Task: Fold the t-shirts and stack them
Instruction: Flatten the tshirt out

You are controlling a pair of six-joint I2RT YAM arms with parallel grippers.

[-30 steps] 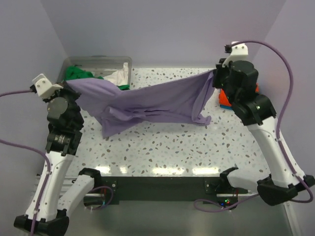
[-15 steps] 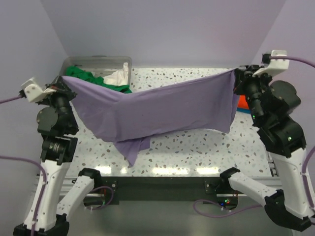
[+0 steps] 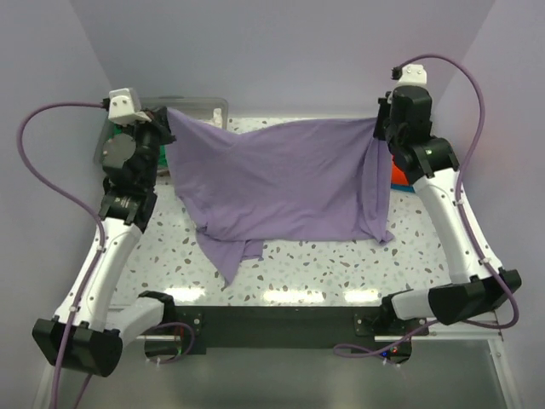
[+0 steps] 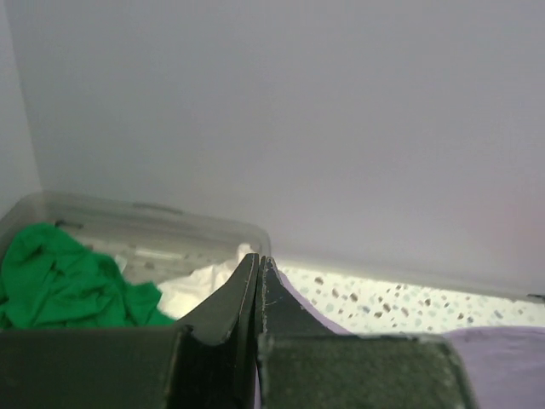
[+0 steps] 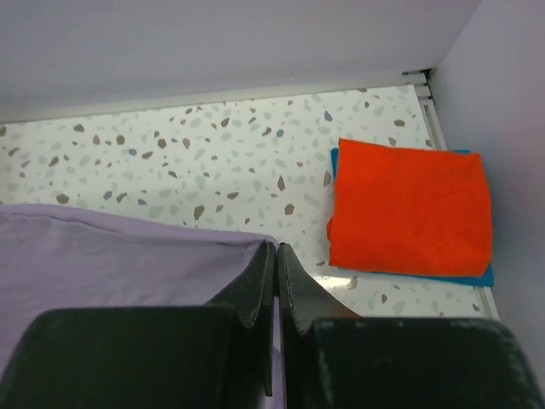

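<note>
**Lavender shirt held spread between both arms at the back of the table**

Seen from above, the lavender t-shirt (image 3: 281, 183) hangs as a wide sheet across the far half of the speckled table (image 3: 341, 264). The left gripper (image 3: 162, 126) pinches its upper left corner and the right gripper (image 3: 381, 129) pinches its upper right corner. The top edge runs nearly level between them, with a slight sag. The right side falls in a folded strip, and at the lower left a loose flap trails toward the near edge. The overhead view does not show whether the lower hem rests on the tabletop or hangs just above it.

That view also hides the fingertips. The left wrist camera shows its two dark fingers pressed flat together, with lavender cloth emerging beside them. The right wrist camera shows the same clamped pinch, on a seamed lavender edge.

The left wrist camera alone looks into the clear tub (image 4: 136, 223) in the far left corner, where a crumpled green t-shirt (image 4: 60, 277) lies beside a white t-shirt (image 4: 200, 285). From above, the left arm and the purple cloth mostly cover this tub.

Only the right wrist view shows the finished pile whole. A folded orange t-shirt (image 5: 409, 209) lies squarely on a folded blue t-shirt (image 5: 409, 277), against the right wall. From above, only a sliver of orange shows past the arm.
</note>
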